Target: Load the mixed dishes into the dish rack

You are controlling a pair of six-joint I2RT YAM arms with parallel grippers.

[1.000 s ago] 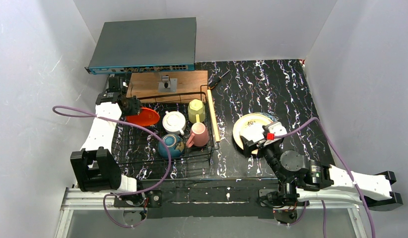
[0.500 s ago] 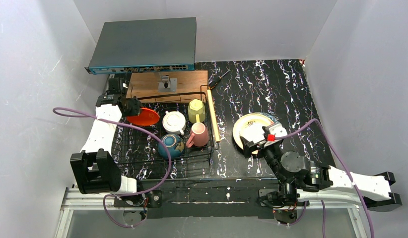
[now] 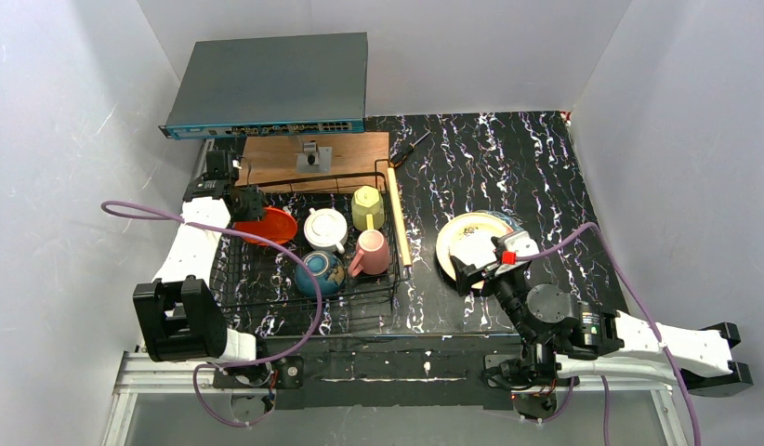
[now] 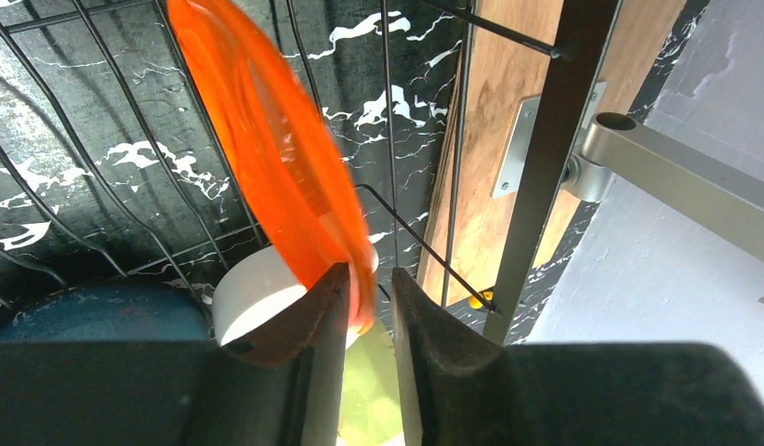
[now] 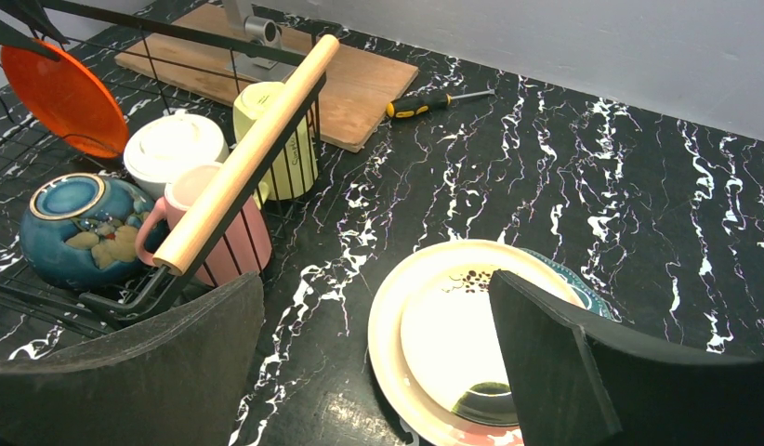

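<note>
The dish rack [image 3: 398, 218] holds the white cup [image 3: 325, 226], yellow-green mug [image 3: 367, 206], pink mug [image 3: 373, 251] and blue-teal bowl [image 3: 320, 269]. The orange plate [image 3: 267, 224] stands tilted in its far left corner. In the left wrist view the plate [image 4: 267, 139] is blurred; its rim lies between the jaws of my left gripper [image 4: 371, 274], against one finger, with a gap to the other. My right gripper [image 5: 374, 307] is wide open and empty just above the cream plate [image 5: 453, 334], which lies on the teal plate [image 5: 569, 279] on the table right of the rack.
A grey network switch [image 3: 267, 84] sits at the back left. A brown wooden board [image 3: 350, 149] with a metal bracket lies behind the rack. A screwdriver [image 5: 434, 100] lies beside the board. White walls close in on both sides.
My left gripper has drawn slightly away from the far left corner of the rack and the orange plate has tipped more upright. The right arm has barely moved.
</note>
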